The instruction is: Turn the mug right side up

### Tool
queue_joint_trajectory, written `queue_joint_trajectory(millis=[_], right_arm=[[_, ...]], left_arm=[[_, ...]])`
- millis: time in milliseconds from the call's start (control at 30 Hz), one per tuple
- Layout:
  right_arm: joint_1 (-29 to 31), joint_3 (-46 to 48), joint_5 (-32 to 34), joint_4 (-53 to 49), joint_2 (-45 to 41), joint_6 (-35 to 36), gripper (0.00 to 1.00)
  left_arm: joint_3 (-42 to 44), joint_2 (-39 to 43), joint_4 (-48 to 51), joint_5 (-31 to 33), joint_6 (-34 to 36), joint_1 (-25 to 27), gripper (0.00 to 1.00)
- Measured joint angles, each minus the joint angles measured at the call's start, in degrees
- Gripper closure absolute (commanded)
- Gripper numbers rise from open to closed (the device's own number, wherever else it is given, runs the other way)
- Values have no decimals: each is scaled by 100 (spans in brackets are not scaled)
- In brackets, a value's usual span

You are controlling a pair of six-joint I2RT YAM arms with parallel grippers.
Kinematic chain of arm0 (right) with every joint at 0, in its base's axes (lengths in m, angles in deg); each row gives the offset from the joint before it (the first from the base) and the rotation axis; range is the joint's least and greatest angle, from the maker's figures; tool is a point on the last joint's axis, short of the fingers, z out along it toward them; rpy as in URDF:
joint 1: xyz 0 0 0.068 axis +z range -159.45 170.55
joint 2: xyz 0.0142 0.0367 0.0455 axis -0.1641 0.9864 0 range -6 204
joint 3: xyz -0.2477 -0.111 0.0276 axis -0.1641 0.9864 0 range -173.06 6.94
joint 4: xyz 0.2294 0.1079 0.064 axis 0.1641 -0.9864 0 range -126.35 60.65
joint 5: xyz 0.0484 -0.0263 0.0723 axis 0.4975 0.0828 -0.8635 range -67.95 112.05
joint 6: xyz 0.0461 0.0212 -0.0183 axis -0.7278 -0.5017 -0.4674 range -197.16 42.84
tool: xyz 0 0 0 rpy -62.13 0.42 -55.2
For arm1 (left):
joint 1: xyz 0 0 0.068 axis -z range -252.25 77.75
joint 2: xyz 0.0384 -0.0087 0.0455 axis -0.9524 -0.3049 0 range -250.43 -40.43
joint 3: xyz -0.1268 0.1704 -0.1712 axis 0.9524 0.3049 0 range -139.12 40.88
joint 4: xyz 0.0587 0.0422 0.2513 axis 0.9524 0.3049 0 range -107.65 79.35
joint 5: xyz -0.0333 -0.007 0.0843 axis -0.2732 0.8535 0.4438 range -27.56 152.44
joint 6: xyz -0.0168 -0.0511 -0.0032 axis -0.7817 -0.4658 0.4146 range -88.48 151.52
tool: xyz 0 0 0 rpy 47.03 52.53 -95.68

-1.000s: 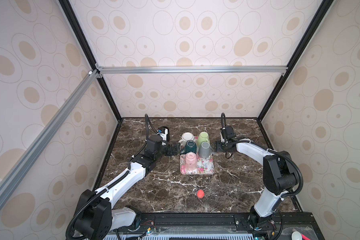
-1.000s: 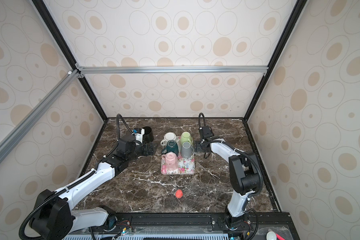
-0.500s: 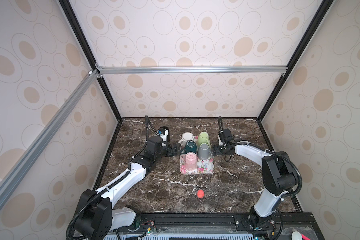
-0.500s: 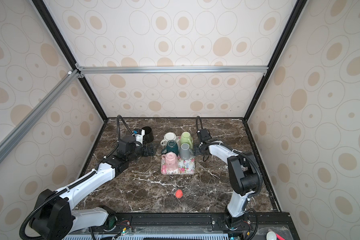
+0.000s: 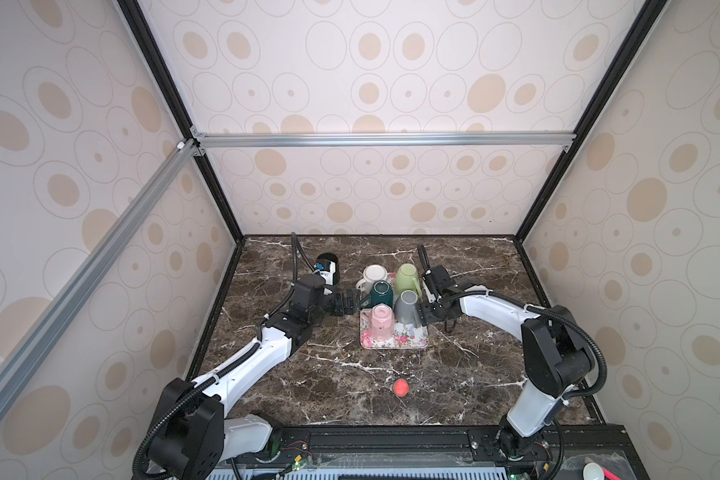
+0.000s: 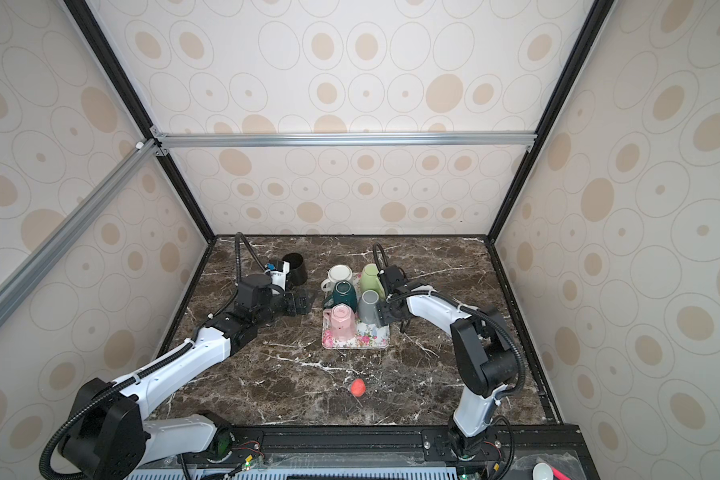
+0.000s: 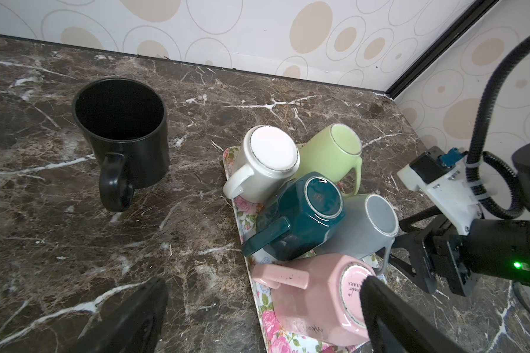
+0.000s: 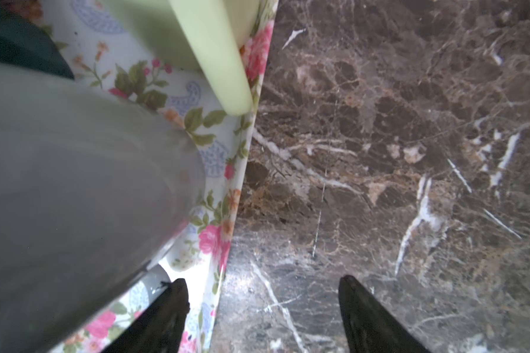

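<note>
Your right gripper (image 5: 424,314) has swung left and a little nearer, off the open tabletop (image 5: 474,365) and up against the grey mug's (image 5: 407,306) right side. It now straddles the tray's (image 5: 412,337) right edge, with one finger (image 8: 169,311) over the tray beside the mug and the other over the tabletop.
</note>
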Motion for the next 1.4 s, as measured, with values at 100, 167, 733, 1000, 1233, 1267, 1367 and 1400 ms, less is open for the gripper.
queue_joint_trajectory(millis=[100,167,733,1000,1233,1267,1367,1400], right_arm=[[2,-4,-186,-203,-291,-24,21],[11,-4,-393,-289,-529,-92,21],[50,-479,-1729,-586,-629,-472,49],[136,-608,-1703,-654,-225,-450,55],[223,-839,-1532,-748,109,-363,59],[236,-872,-1488,-765,153,-339,60],[304,-973,-1311,-826,262,-271,61],[332,-1003,-1259,-852,289,-254,61]], left_arm=[[2,0,-7,2,15,0,2],[31,0,-28,0,15,0,2],[319,-28,-210,-162,13,0,2],[380,-28,-306,-203,13,0,2],[385,-44,-319,-221,7,0,2],[385,-55,-328,-223,2,0,2],[385,-125,-372,-227,-13,0,2],[385,-151,-380,-229,-15,0,2]])
